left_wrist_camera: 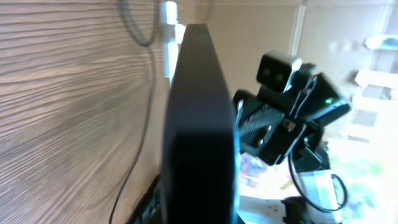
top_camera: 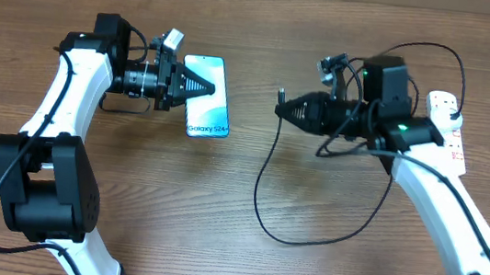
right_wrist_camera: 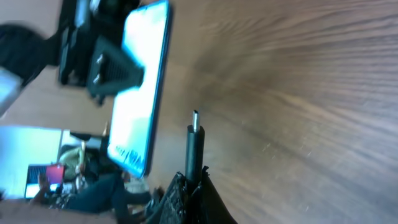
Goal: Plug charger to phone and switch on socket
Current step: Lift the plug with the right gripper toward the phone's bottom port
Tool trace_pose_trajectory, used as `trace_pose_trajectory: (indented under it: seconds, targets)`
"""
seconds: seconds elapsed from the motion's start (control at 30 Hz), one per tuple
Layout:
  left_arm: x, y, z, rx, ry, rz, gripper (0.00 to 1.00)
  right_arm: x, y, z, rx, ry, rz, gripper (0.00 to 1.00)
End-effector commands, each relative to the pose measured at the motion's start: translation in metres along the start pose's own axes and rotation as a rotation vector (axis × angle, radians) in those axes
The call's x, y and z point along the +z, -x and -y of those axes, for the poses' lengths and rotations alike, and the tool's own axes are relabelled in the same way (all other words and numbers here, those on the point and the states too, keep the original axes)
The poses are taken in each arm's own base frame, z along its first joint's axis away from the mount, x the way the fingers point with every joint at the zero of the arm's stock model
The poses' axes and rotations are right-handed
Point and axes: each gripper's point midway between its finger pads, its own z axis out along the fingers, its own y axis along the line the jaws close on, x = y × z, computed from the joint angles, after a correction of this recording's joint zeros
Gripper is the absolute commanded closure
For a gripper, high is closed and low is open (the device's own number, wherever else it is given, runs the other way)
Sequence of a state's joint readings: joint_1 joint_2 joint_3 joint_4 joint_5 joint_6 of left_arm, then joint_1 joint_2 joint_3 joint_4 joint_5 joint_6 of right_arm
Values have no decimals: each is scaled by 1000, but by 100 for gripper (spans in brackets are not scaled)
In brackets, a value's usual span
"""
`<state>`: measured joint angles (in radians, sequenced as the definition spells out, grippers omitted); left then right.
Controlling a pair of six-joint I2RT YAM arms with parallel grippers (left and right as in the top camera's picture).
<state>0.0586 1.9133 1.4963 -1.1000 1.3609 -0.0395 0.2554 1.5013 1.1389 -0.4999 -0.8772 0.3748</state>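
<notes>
The left end effector (top_camera: 206, 87) pinches the phone (top_camera: 209, 115) at eleven o'clock on the tabletop (top_camera: 127, 198). The right end effector (top_camera: 285, 108), at one o'clock, pinches the charger (right_wrist_camera: 194, 146), its connector tip aimed at the far edge of the table.

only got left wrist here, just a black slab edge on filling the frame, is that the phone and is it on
observer: yes, that is the phone, clamped in the left gripper. Seen from overhead it is lit blue and reads Galaxy S24.
operator: ok and the charger, plugged in yet
observer: no. The right gripper is shut on the charger just behind its connector. The bare metal tip sticks out past the fingers, with a clear gap between it and the phone.
</notes>
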Motion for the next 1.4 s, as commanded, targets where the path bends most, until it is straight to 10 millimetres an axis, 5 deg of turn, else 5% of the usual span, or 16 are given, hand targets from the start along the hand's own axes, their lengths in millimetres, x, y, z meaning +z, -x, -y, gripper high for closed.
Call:
trace_pose_trajectory:
  seconds: [0.0, 0.23, 0.57, 1.07, 1.37]
  targets:
    - [-1, -3, 33, 93, -152, -5, 96, -18, -9, -33, -127, 55, 2, 96]
    - [-3, -2, 44, 113, -221, -4, 96, -34, -42, -62, -130, 131, -28, 96]
    - [-3, 3, 45, 98, -220, -6, 96, 1, -72, -82, -95, 231, -98, 96]
    - [-4, 23, 52, 29, -219, -17, 96, 30, -52, -105, -52, 280, -28, 96]
    - [-5, 32, 57, 21, -218, -20, 96, 49, -55, -94, -31, 283, -66, 96]
